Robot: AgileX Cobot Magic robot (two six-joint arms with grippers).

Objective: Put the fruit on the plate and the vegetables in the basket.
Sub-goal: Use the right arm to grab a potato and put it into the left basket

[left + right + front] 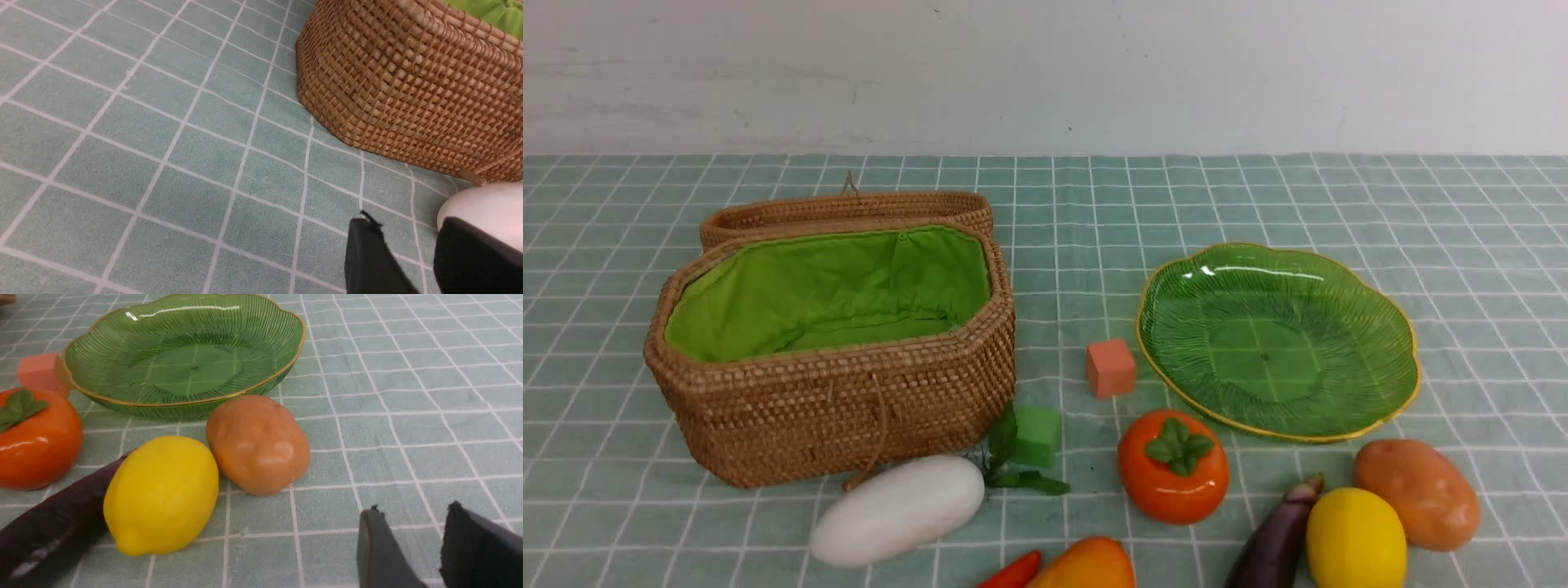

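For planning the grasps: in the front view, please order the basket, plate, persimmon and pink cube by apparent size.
Largest to smallest:
basket
plate
persimmon
pink cube
The persimmon lies nearer the camera, yet no pair looks close.

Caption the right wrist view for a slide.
Open right gripper near the potato, lemon and eggplant; empty green plate beyond them.

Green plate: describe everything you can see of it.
The plate looks like translucent green glass: scalloped leaf shape, thin yellow rim, ribbed veins around a flat centre. Empty, it lies flat on the checked tablecloth. A pink cube sits close by its left edge, a potato near its front; neither clearly touches it.
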